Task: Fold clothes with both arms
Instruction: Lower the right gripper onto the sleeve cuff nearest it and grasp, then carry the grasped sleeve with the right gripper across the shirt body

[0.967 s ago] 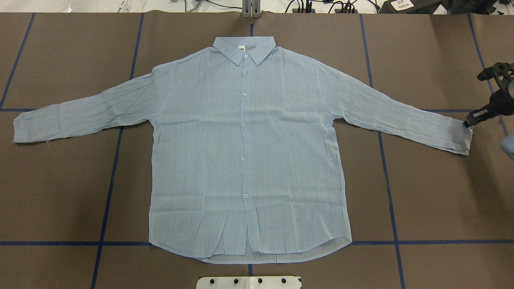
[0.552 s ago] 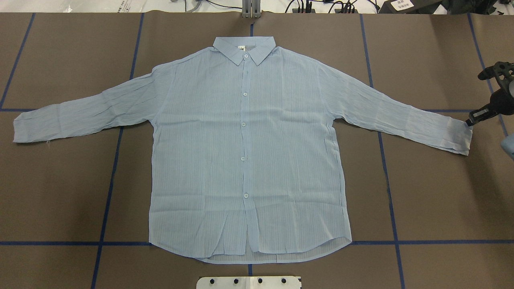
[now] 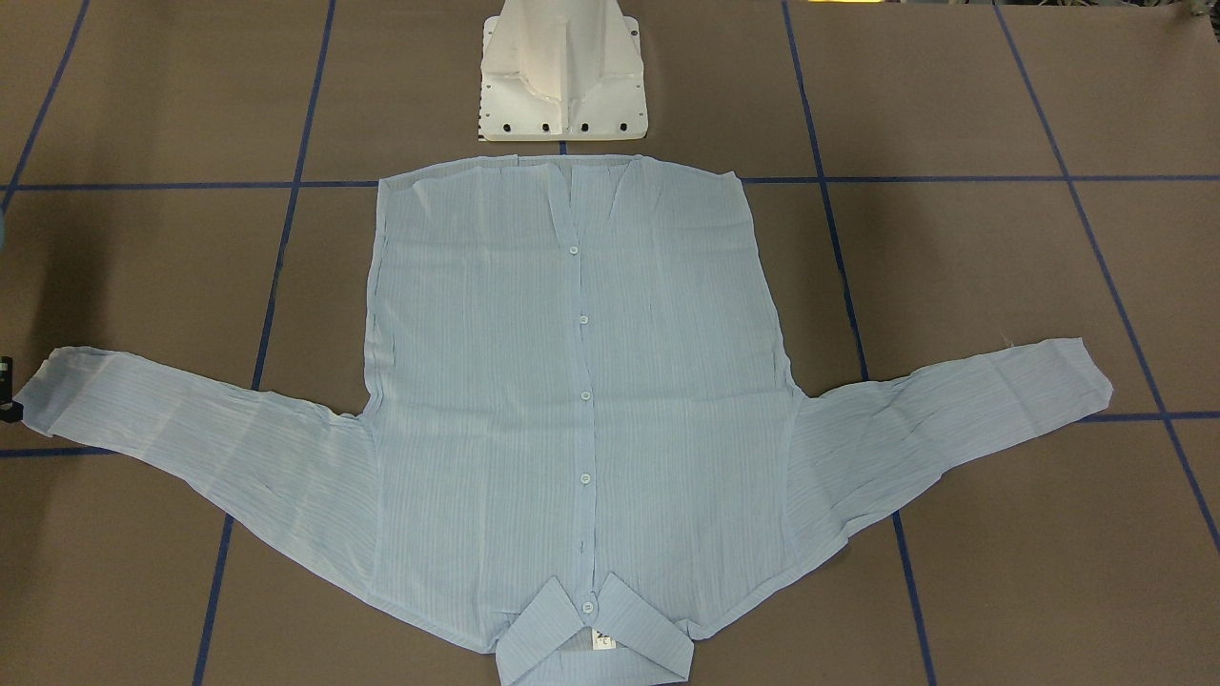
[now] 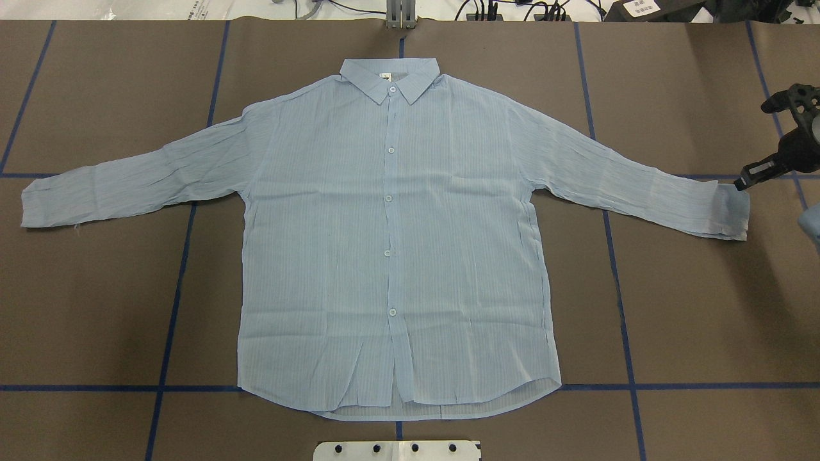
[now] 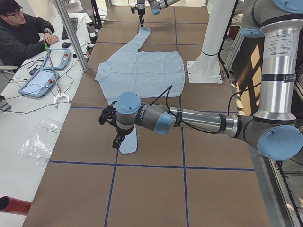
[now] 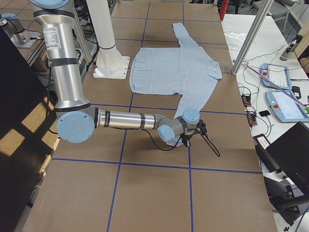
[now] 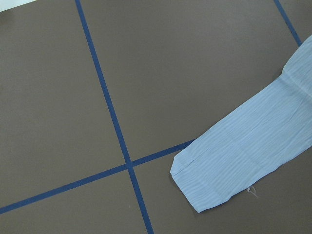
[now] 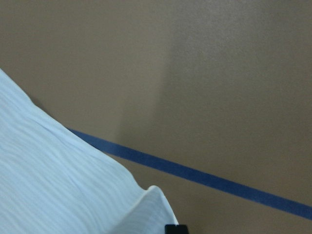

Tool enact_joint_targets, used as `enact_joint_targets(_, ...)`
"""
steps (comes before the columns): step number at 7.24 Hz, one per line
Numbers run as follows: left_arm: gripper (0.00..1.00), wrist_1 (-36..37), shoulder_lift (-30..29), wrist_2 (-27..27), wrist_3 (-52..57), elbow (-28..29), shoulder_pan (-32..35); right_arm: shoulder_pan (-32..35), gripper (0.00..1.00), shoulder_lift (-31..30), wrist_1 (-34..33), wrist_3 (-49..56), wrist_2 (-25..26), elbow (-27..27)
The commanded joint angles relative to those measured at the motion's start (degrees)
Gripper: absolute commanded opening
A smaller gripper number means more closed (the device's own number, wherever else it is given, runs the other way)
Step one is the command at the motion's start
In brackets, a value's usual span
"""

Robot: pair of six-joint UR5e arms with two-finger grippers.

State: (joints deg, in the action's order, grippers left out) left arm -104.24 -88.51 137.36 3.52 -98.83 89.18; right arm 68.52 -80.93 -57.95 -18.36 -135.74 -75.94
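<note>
Diff vs 1 s back: right gripper [image 4: 742,184] has shifted slightly toward the far side of the table [image 4: 692,307], and the right cuff [image 4: 730,214] came with it. The cuff's far corner is now curled up and its end edge is pulled in. Fingers are clenched on that corner of the shirt [image 4: 391,243]. Rest of the shirt is unmoved: flat, front up, buttoned, collar [image 4: 389,75] away from the robot, sleeves spread to both sides. Left gripper [image 5: 117,141] is raised well above the table near the left cuff [image 7: 204,185] (side view only, can't tell if it's open or closed). Fabric is thin, pale blue, finely striped, lightly crinkled; buttons [image 4: 388,198] small, round, white. Table is matte brown with a blue tape [image 4: 618,288] grid.
</note>
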Motion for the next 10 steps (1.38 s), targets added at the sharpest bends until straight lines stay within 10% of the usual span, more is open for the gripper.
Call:
enact_joint_targets(1, 1.00, 0.00, 0.09, -0.07, 0.00, 0.04, 0.03, 0.12, 0.00, 4.09, 0.21, -9.81, -5.67, -3.15)
enact_joint_targets(5, 1.00, 0.18, 0.09, -0.07, 0.00, 0.30, 0.30, -7.84, 0.00, 18.48, 0.56, -33.33, -5.16, -5.79)
enact_joint_targets(10, 1.00, 0.18, -0.61, -0.25, -0.09, 2.05, 0.30, -33.25, 0.00, 37.83, 0.03, -60.11, 39.63, -1.25)
